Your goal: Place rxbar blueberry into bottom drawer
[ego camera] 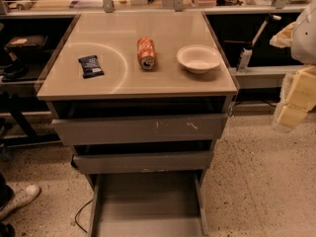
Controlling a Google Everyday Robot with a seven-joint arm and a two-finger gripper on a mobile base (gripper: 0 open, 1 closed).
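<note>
The rxbar blueberry (pixel 91 66), a small flat bar in a dark navy wrapper, lies on the left part of the cabinet top. The bottom drawer (pixel 148 201) is pulled out toward me, showing a flat grey floor and low side walls with nothing on the floor. My gripper (pixel 292 110) hangs at the far right edge of the view, off to the right of the cabinet and well away from the bar, holding nothing that I can see.
An orange soda can (pixel 146 53) lies on its side at the middle of the cabinet top (pixel 123 85). A white bowl (pixel 198 58) stands to its right. Two upper grey drawers (pixel 140 128) are slightly open. A shoe (pixel 19 196) shows on the floor at left.
</note>
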